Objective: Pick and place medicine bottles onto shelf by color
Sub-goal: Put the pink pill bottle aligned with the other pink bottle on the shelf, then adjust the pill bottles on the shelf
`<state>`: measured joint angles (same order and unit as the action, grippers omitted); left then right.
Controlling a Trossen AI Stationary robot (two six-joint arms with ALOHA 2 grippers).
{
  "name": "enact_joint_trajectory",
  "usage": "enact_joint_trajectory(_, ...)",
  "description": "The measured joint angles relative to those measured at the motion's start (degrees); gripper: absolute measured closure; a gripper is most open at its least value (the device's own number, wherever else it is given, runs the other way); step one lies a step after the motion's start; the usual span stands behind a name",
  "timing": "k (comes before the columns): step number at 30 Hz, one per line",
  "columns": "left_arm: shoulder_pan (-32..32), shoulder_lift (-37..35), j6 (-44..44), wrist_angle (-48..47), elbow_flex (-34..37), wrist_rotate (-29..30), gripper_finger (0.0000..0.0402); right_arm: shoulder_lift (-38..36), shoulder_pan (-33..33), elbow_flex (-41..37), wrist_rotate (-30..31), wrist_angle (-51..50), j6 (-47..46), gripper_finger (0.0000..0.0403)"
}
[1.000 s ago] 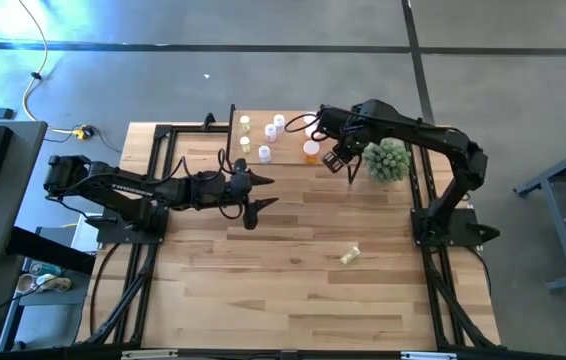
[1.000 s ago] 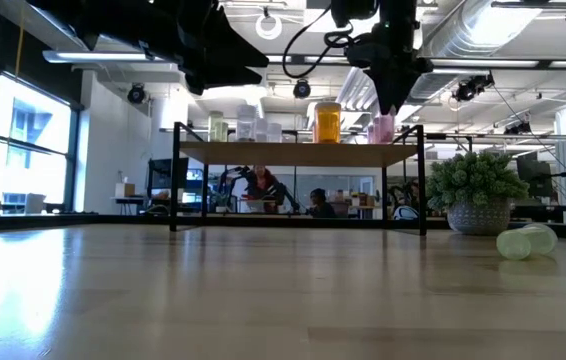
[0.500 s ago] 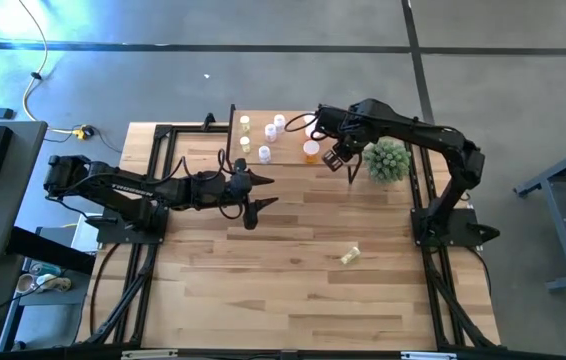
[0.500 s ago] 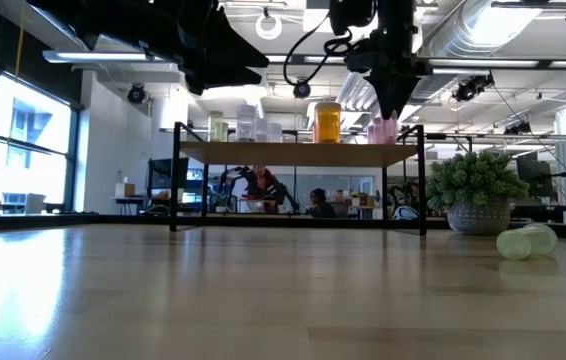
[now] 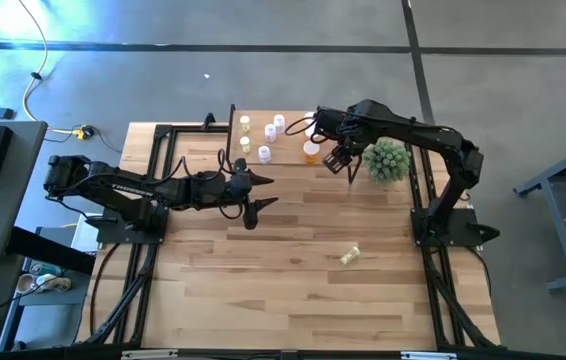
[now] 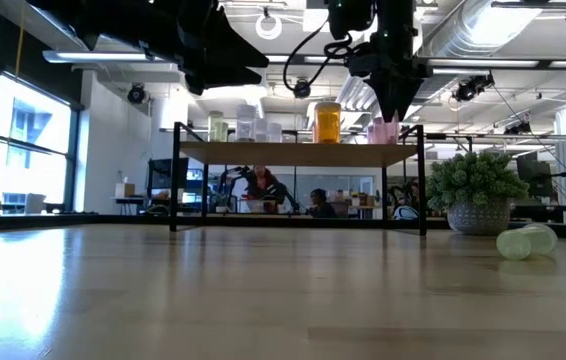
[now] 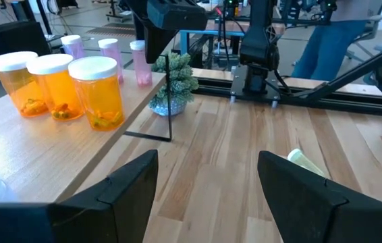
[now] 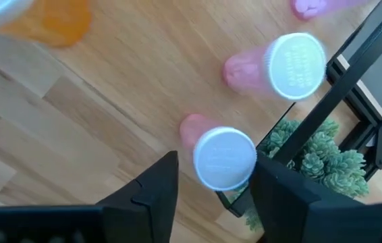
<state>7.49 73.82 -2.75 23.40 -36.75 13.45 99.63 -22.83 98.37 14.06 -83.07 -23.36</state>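
Right gripper over shelf corner, jaws parted around pink bottle, not clamping. Three orange bottles hold pills. Left gripper open, empty.

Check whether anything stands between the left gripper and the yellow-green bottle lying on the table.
Nothing visible does. From the left gripper, bare planks run to the yellow-green bottle lying on its side; the plant sits off that line, beside the shelf.

Three orange bottles, three pink bottles, one plant, one shelf
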Motion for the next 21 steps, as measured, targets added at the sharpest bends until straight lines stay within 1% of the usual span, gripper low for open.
enact_joint_trajectory(12, 0.0, 0.0, 0.0, 0.0, 0.0, 0.0, 0.0158, -1.0, 0.0, 0.0, -0.2, 0.2, -0.1, 0.0231)
enact_joint_trajectory(21, 0.0, 0.0, 0.0, 0.0, 0.0, 0.0, 0.0158, -4.7, 0.0, 0.1, -0.9, 0.7, -0.1, 0.0231)
